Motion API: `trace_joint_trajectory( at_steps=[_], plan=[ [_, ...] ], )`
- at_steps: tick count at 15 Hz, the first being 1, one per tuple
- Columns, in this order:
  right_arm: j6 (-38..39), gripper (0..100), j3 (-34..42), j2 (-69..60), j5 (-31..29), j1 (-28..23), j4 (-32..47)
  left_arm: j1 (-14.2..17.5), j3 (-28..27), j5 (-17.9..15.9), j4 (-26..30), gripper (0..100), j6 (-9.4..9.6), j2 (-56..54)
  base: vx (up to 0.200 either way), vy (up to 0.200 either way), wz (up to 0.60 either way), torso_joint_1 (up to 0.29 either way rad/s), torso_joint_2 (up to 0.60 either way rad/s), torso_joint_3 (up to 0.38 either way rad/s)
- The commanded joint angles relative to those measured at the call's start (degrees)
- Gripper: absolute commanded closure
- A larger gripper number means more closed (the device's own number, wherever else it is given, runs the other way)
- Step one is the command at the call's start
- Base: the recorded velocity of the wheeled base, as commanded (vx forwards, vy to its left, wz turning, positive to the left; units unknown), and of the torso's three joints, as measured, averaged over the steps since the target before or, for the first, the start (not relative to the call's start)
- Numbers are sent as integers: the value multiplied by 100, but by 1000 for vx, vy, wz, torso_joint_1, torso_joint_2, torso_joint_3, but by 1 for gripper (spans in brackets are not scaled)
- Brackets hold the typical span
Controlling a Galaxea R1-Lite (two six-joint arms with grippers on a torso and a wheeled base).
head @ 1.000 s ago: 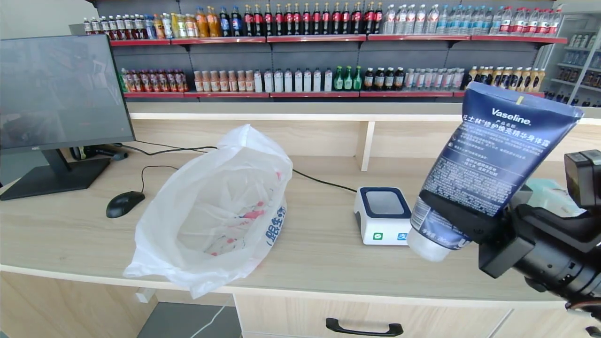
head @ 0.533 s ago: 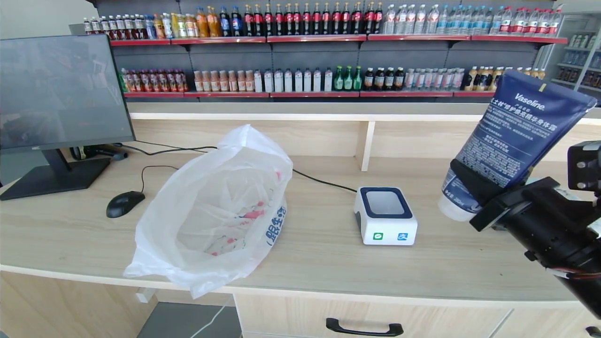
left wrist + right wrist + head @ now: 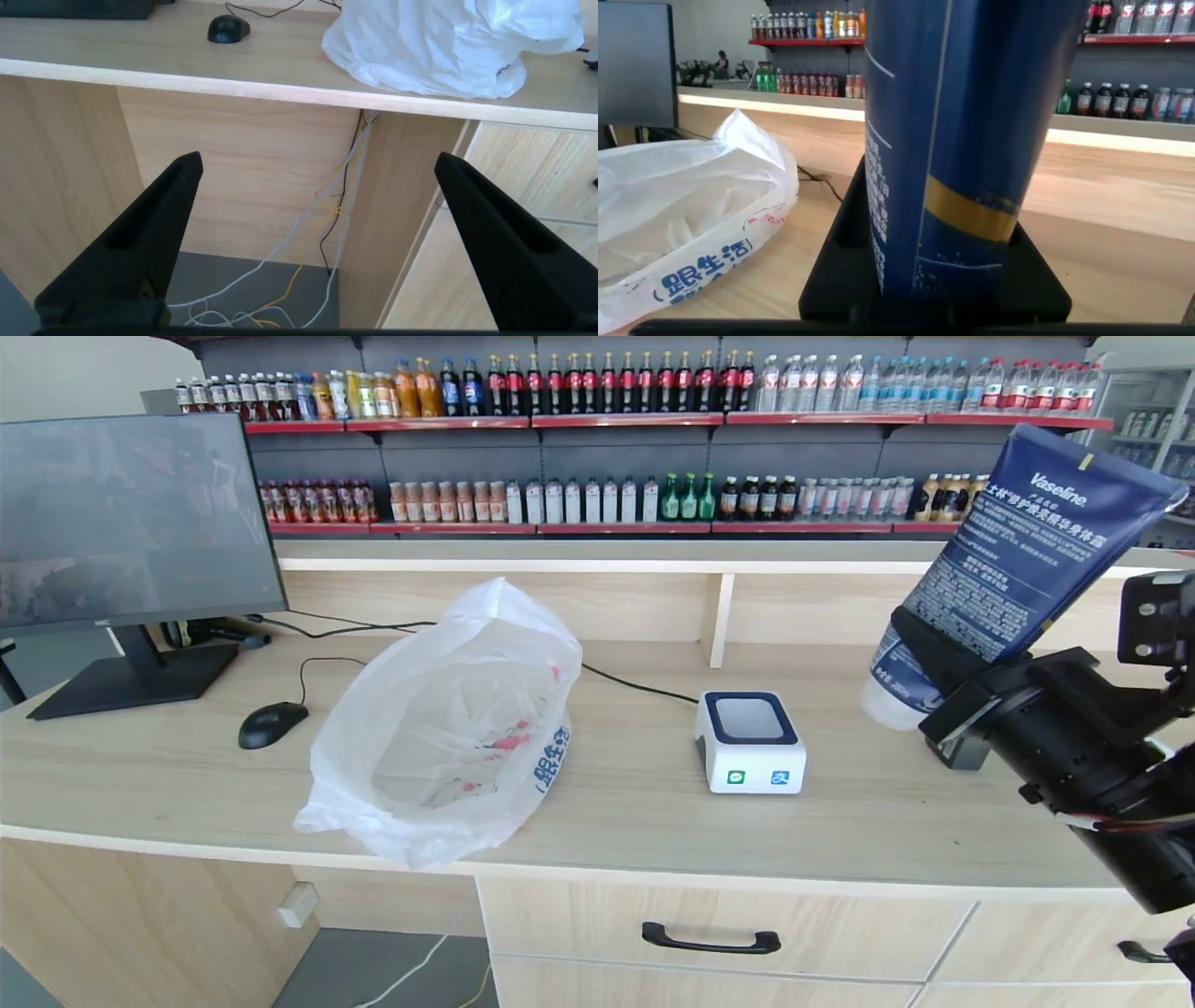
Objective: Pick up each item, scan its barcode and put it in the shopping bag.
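At the right of the head view, the right gripper (image 3: 938, 658) is closed on the blue tube (image 3: 1022, 551) just above its cap. The tube looks soft and light (likely slick), so that stiffer shoulder seems the safest hold.

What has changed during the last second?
The right gripper, shut on the tube, carried it up and to the robot's right, away from the scanner. The head camera also shifted a little. The bag and scanner stayed put.
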Motion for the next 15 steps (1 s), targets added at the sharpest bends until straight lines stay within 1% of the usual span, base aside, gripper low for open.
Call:
trace_joint_trajectory(
  at_steps=[1,4,8,9,10,11,13,15],
  plan=[
    [10,100,10,58,-2,-22,25,0,1,2,1,0,-1,-2,0,0,0,0,0,0],
    [19,100,124,75,-2,-83,25,0,10,2,1,0,-10,-2,0,200,0,11,6,-1],
    [27,100,72,110,-2,-110,25,0,1,2,1,0,-10,-2,0,200,0,13,7,1],
    [80,100,10,110,-2,-119,25,0,1,2,1,0,-27,-2,0,200,0,-2,-2,2],
    [89,100,54,110,-2,-127,25,0,1,2,1,0,-89,-2,0,200,0,2,2,-2],
    [80,100,63,119,-11,-145,25,9,1,2,-7,0,-89,-2,0,200,0,2,-2,12],
    [36,100,-7,110,-11,-417,25,0,10,2,-7,0,-62,-2,0,200,0,7,2,5],
    [54,100,63,102,-11,-602,25,0,10,2,-7,0,-62,-2,0,0,0,0,0,0]
  ],
)
